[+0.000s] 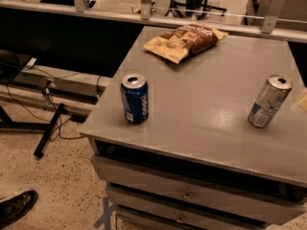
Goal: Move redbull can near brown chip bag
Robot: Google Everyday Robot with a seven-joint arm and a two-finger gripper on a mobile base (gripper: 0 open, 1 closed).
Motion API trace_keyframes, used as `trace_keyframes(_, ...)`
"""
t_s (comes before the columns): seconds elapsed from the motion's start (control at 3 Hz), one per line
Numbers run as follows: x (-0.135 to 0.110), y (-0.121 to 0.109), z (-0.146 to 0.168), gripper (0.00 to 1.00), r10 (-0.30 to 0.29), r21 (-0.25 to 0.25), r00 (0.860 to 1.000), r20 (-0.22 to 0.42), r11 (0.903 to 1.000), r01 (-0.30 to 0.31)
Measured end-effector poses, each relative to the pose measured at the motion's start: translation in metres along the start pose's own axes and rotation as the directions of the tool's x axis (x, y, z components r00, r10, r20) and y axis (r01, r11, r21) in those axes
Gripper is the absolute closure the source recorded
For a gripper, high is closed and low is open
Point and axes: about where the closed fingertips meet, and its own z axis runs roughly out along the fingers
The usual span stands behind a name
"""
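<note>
- The gripper (303, 101) shows only as a small pale sliver at the right edge of the view, just beside the redbull can (269, 101) and not touching it.
- So little of the gripper shows that I cannot tell if it is open or closed; nothing more of the arm is visible, so its pose cannot be read.
- The redbull can stands free on its base on the right part of the grey table (201, 114), with its top leaning a little to the right in this view.
- The brown chip bag (185, 41) lies flat near the far edge of the table, well apart from the redbull can.
- A blue Pepsi can (135, 98) stands upright near the left front corner.
- A dark shoe (17, 207) is on the floor at lower left.
</note>
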Motion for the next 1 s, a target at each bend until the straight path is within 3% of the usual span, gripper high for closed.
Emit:
trace_keyframes(0.33,0.032,-0.016,0.014,0.00,0.117,-0.012,0.988,0.100,0.9931,-0.117)
trace_keyframes(0.67,0.047,-0.019,0.039,0.00,0.194,-0.053,0.956,0.221,0.9809,-0.187)
trace_keyframes(1.0,0.041,-0.015,0.069,0.00,0.230,-0.092,0.911,0.342,0.9731,-0.211)
